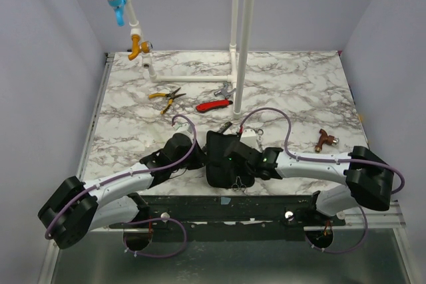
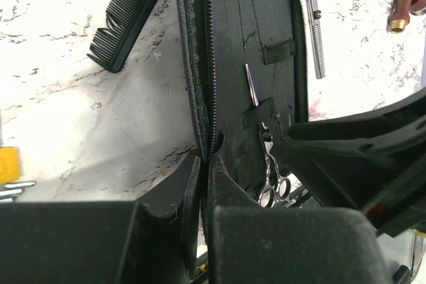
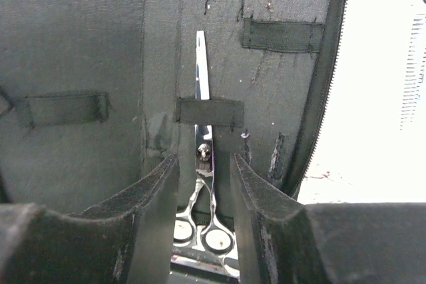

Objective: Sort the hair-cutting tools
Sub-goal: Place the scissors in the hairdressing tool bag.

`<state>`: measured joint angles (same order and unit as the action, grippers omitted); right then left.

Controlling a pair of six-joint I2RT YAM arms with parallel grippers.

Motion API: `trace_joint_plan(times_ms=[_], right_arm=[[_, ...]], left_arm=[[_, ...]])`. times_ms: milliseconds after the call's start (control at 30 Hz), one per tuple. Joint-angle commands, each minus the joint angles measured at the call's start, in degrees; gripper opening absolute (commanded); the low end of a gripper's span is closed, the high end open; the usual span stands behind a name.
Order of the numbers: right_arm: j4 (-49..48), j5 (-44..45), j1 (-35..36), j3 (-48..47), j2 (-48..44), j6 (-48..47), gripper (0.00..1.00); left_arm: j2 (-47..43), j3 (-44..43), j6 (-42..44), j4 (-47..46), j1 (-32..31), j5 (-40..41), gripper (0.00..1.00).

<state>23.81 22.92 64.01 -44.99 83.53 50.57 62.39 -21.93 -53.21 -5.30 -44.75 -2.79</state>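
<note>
A black zip case (image 1: pixel 223 154) lies open at the table's near edge. Small silver scissors (image 3: pixel 202 154) are tucked under an elastic strap (image 3: pixel 210 111) inside it, handles toward me. My right gripper (image 3: pixel 204 164) is open, one finger on each side of the scissors' handles with gaps between. My left gripper (image 2: pixel 206 164) is shut on the case's zipper edge (image 2: pixel 212 98). A long black comb (image 2: pixel 130 14) lies on the marble behind the case. A second pair of toothed silver shears (image 2: pixel 313 24) lies along the case's right side.
Yellow-handled pliers (image 1: pixel 166 98), a red-handled tool (image 1: pixel 214 105) and a silver fitting (image 1: pixel 225 90) lie at the back. A brown tap (image 1: pixel 324 140) sits right of the case. White pipes (image 1: pixel 239 31) stand at the back centre.
</note>
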Motion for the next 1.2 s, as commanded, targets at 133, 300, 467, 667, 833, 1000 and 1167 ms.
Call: trace_joint_plan(times_ms=[133,300,467,667,833,1000,1167], right_arm=[[-0.2,-6.7,-0.1,3.1,-3.4,-0.3,0.39],[-0.4,-7.6,0.6,4.2,-1.7,-0.6,0.39],[-2.2,-7.5,0.5,5.3,-0.4,-0.4,0.34],[-4.5,-4.4,0.5,5.7,2.5,0.5,0.16],[-5.5,-2.9,0.5,6.0,3.4,1.3,0.04],[-5.9,-1.3,0.5,6.1,3.3,2.7,0.01],[-6.2,1.2,0.4,6.4,3.0,5.1,0.01]], left_arm=[[-1.1,0.6,-0.4,2.1,-0.4,4.0,0.0],[-1.3,0.4,-0.6,2.4,-0.4,4.2,0.0],[-1.5,0.6,-0.6,2.7,-0.4,4.1,0.0],[-2.3,0.8,-0.4,3.0,-0.4,3.8,0.0],[-3.8,1.5,-0.1,3.9,-0.4,4.3,0.0],[-3.9,1.8,0.0,3.6,-0.5,4.1,0.0],[-4.0,2.4,-0.2,3.2,-0.5,4.0,0.0]])
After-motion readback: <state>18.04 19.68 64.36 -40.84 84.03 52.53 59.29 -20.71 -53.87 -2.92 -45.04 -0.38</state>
